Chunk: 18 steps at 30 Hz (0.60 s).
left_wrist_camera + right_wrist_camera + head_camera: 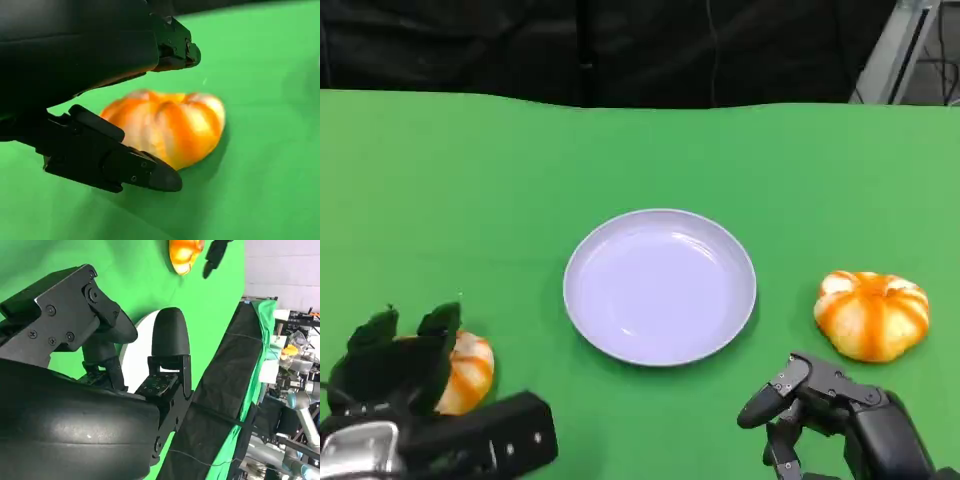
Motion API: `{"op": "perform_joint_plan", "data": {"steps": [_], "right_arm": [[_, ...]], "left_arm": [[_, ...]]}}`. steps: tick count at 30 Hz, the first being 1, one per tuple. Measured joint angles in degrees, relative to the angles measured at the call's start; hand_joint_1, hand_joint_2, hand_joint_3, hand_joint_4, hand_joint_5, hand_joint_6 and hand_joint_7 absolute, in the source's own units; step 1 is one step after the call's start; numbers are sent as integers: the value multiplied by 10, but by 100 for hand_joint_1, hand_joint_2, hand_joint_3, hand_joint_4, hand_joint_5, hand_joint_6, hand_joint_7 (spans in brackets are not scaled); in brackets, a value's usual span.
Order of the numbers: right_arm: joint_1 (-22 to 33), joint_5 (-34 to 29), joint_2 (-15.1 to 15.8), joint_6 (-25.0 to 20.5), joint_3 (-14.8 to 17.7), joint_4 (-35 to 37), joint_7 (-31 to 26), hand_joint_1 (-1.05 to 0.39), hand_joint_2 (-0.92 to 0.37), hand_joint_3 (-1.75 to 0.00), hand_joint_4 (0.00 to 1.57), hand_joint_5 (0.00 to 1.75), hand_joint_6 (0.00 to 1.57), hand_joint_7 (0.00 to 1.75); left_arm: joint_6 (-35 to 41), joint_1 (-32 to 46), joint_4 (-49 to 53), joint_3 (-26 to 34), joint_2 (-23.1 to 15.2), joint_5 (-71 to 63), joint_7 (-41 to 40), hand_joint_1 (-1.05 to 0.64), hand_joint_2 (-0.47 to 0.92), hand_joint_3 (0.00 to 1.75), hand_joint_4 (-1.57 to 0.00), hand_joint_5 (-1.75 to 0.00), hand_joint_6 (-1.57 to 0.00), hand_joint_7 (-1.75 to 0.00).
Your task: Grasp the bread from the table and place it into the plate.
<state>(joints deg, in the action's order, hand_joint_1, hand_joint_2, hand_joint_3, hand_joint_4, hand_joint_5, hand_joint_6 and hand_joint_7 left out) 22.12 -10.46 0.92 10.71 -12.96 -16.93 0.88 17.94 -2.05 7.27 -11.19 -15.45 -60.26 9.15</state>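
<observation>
Near the tabletop's front-left corner the left hand [395,365] cups over a round orange-and-white bread [468,370] — its fingers [125,167] spread around the loaf, one above it and one low beside it. Whether they press on the crust I cannot tell; the bread rests on the green tabletop [470,200]. At the middle of the tabletop sits a pale lavender plate [660,286], with nothing in it. Toward the right edge lies a second bread [872,313], the same orange-striped kind, well apart from the plate. Just in front of it, at the front-right corner, the right hand [820,405] hovers with its fingers [169,332] apart and holds nothing — no contact with the second bread.
</observation>
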Motion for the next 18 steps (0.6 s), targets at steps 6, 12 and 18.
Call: {"op": "perform_joint_plan", "data": {"steps": [6, 12, 18], "right_arm": [[-12, 0, 0, 0, 0, 5, 0, 7, -41, -134, 69, 165, 73, 136], [-13, 0, 1, 4, 0, 6, -1, 7, -41, -133, 69, 164, 73, 135], [-13, 0, 1, 5, 0, 6, -2, 7, -42, -132, 69, 165, 73, 134]], "left_arm": [[-13, -26, 27, -1, -23, 69, 11, -33, 92, 19, -73, -120, -94, -27], [-138, -14, 38, 29, -31, 181, -92, -32, 53, 112, -87, -173, -73, -165], [-230, -3, 68, 27, -38, 214, -167, -26, 48, 120, -89, -175, -68, -175]]}}
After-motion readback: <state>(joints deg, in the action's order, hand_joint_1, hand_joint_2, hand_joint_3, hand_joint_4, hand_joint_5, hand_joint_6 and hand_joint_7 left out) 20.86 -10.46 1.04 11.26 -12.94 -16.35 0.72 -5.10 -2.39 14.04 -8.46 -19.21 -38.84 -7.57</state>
